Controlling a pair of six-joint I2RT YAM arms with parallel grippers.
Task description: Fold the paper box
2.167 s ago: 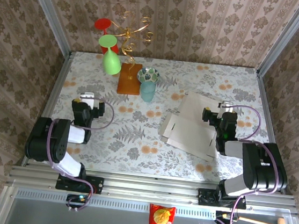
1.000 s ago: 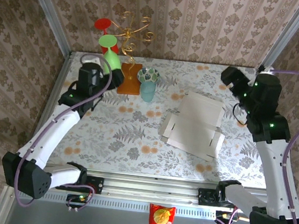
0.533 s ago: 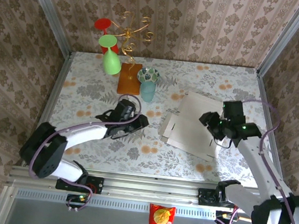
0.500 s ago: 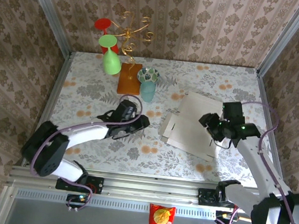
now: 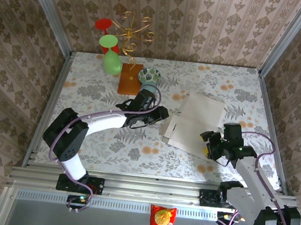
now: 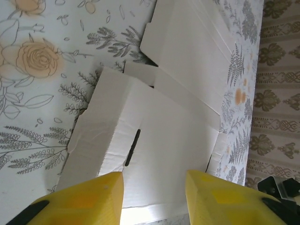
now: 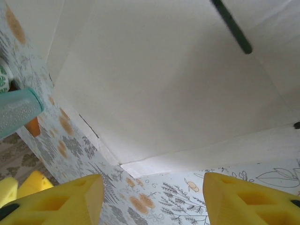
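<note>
Paper box [image 5: 195, 123] lies flat at 3 o'clock of the counter's [image 5: 98, 90] centre. Its long axis runs 1 o'clock to 7 o'clock, slotted panel at the near end. Left pincer [image 5: 160, 113] sits at its 9 o'clock edge, right pincer [image 5: 206, 145] over its near corner — both part-open, gripping nothing. Counter floral-printed; walls [image 5: 214, 27] papered in brown damask
</note>
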